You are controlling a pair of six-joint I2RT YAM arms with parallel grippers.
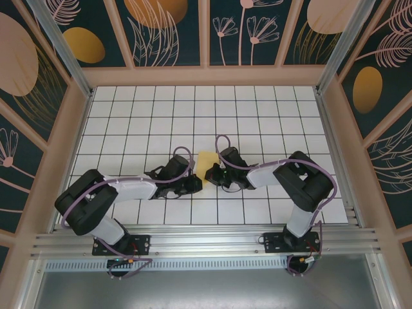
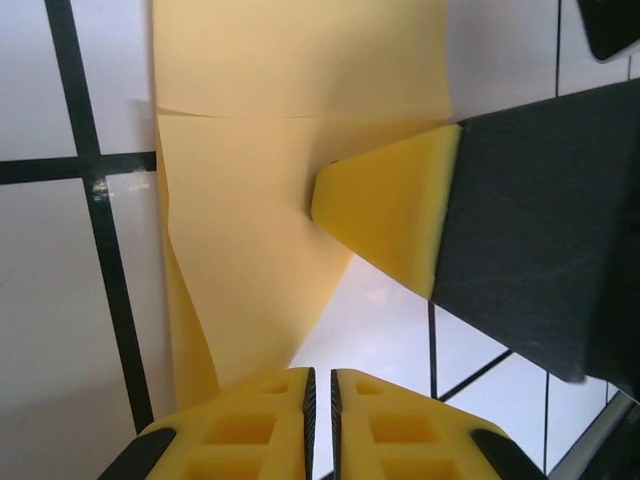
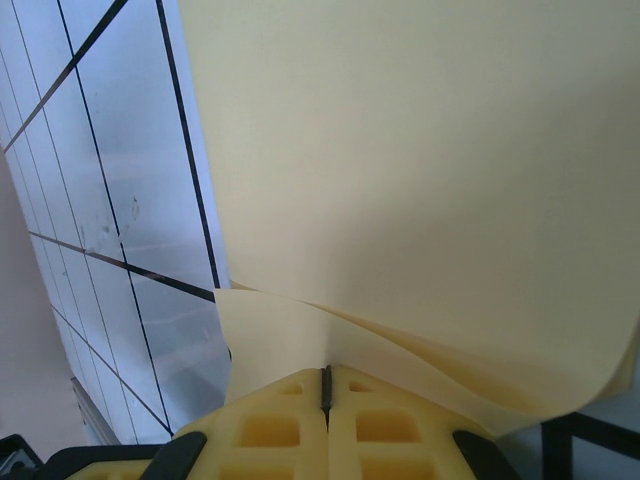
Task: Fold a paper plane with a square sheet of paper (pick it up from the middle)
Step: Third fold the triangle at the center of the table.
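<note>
Pinching creased yellow sheet (image 3: pixel 420 180), folded layers curling | right gripper (image 3: pixel 326 375) clamped on it | left gripper (image 2: pixel 320 378) slightly open

Square sheet of paper (image 1: pixel 207 162): yellow, creased, partly folded (layers overlapping), edges curling.

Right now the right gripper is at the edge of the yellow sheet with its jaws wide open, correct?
Not quite. The right gripper is at the edge of the square sheet of paper, but its jaws are shut on it, not wide open. The right wrist view shows the sheet coming out from between the closed fingers.
</note>
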